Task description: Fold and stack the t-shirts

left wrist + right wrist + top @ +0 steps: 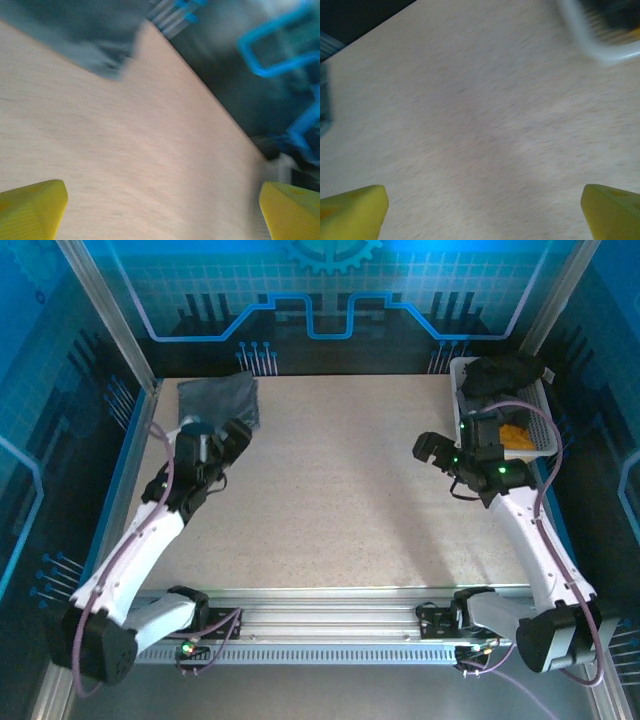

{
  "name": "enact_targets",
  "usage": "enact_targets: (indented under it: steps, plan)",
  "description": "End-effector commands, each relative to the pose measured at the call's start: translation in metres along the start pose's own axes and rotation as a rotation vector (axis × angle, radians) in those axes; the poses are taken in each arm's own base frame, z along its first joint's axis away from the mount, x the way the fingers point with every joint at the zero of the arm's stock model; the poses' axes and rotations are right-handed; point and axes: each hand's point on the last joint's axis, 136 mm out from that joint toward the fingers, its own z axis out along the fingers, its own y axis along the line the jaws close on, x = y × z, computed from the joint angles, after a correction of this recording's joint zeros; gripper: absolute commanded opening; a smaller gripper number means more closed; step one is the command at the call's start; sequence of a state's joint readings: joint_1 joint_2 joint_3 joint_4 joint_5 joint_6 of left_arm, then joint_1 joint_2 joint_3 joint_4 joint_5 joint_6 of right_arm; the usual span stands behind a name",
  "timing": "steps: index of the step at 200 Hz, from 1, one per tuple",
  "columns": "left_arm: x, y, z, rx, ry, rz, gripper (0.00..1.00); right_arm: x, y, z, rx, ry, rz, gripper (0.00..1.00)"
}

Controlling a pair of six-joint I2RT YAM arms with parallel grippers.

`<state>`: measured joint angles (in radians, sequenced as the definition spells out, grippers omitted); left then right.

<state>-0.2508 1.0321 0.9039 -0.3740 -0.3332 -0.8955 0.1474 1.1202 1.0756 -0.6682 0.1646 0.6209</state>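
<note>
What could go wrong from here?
The left gripper hangs right beside the folded grey shirt at the far-left corner; a swing could snag and unfold it.
The right gripper sits close to the white basket at the table edge; reaching in could shove it, or drag out the black shirt with the orange-yellow shirt.

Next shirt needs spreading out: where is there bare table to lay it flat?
The middle of the table is bare, from left pincer to right pincer and down to the near rail. Crowded: the folded grey t-shirt in the far-left corner, the white basket far right.
</note>
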Motion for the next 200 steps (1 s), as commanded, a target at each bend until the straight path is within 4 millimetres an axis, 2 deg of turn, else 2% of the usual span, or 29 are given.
enact_targets:
  steps: [1,17,30,51,60,73,82,92,116,125,128,136,152,173,187,200]
  plan:
    - [-0.015,0.116,-0.036,-0.517,-0.215,0.372,0.99,0.002,-0.053,0.013,0.258,-0.087,-0.121,1.00]
    - [-0.002,0.113,-0.019,-0.388,-0.211,0.690,0.99,0.008,-0.068,0.032,0.286,-0.196,-0.239,1.00]
    - [0.002,0.118,-0.014,-0.301,-0.277,0.676,0.99,0.015,-0.078,0.048,0.320,-0.243,-0.350,1.00]
    - [0.020,0.112,0.006,-0.070,-0.371,0.695,0.99,0.030,-0.093,0.074,0.322,-0.229,-0.416,1.00]
    - [0.020,0.117,0.012,-0.063,-0.401,0.688,0.99,0.031,-0.092,0.082,0.293,-0.261,-0.433,1.00]
    - [0.022,0.126,0.029,-0.101,-0.318,0.687,0.99,0.032,-0.087,0.095,0.241,-0.277,-0.444,1.00]
    - [0.027,0.121,0.042,-0.068,-0.254,0.694,0.99,0.033,-0.086,0.103,0.226,-0.260,-0.453,1.00]
    - [0.023,0.113,0.050,-0.046,-0.272,0.673,0.99,0.032,-0.081,0.111,0.199,-0.249,-0.473,1.00]
    - [0.013,0.105,0.080,-0.036,-0.283,0.603,0.99,0.014,-0.064,0.120,0.124,-0.321,-0.490,1.00]
    - [0.007,0.094,0.091,-0.017,-0.298,0.611,0.99,0.009,-0.060,0.124,0.101,-0.336,-0.494,1.00]
    - [0.012,0.099,0.095,-0.038,-0.254,0.622,0.99,0.007,-0.058,0.126,0.091,-0.343,-0.493,1.00]
    - [0.012,0.096,0.103,-0.044,-0.219,0.642,0.99,0.006,-0.056,0.131,0.070,-0.318,-0.484,1.00]
    - [0.006,0.094,0.103,-0.030,-0.250,0.660,0.99,0.005,-0.050,0.137,0.035,-0.308,-0.468,1.00]
    - [-0.005,0.103,0.084,0.035,-0.385,0.614,0.99,0.005,-0.042,0.133,-0.012,-0.363,-0.473,1.00]
    - [-0.001,0.109,0.074,0.093,-0.465,0.600,0.99,0.009,-0.040,0.134,-0.029,-0.372,-0.485,1.00]
    - [0.007,0.109,0.077,0.130,-0.464,0.622,0.99,0.011,-0.039,0.135,-0.039,-0.377,-0.491,1.00]
